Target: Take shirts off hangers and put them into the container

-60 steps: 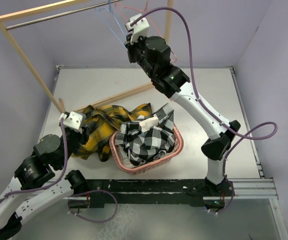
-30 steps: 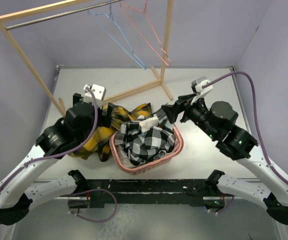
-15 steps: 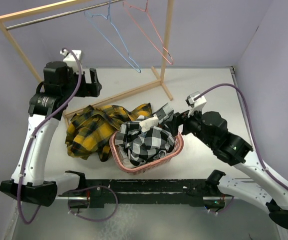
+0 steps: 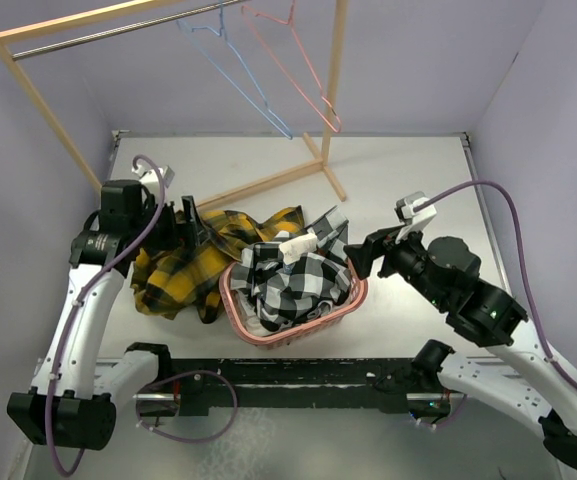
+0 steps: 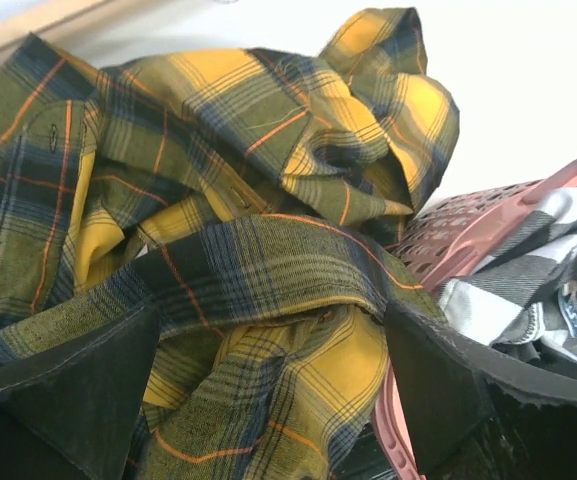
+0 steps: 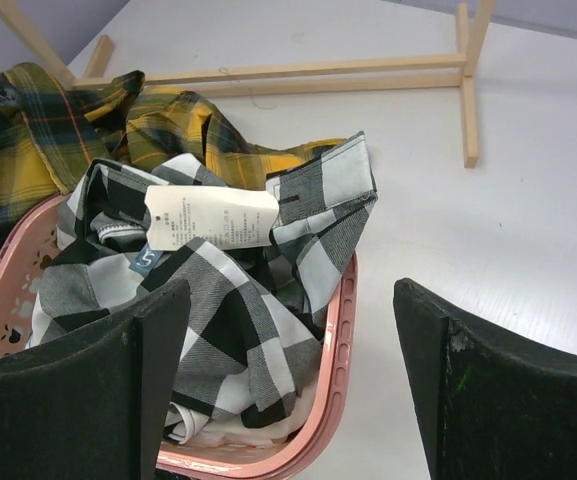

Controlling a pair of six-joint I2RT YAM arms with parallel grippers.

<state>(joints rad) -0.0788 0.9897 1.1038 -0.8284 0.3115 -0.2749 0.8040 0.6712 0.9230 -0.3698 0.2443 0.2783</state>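
Top view: your pink basket (image 4: 359, 285) holds the black-and-white shirt (image 4: 298, 285). The yellow shirt (image 4: 183, 270) lies heaped on the table against the basket's left side, touching its rim. The blue hanger (image 4: 233, 70) and pink hanger (image 4: 298, 65) hang bare, well behind the basket

Left wrist view: your left gripper (image 5: 268, 310) stands spread over the yellow shirt, gripping nothing

Right wrist view: your right gripper (image 6: 290, 290) stands spread at the basket's right rim, empty

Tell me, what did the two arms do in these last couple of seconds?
The right gripper came down from the hangers on the rack to hover open beside the basket. The left gripper swung up toward the rack, then back down over the yellow shirt, open. Nothing was picked up. That shirt and the black and white shirt in the basket stayed put, and the hangers swung on the rack.
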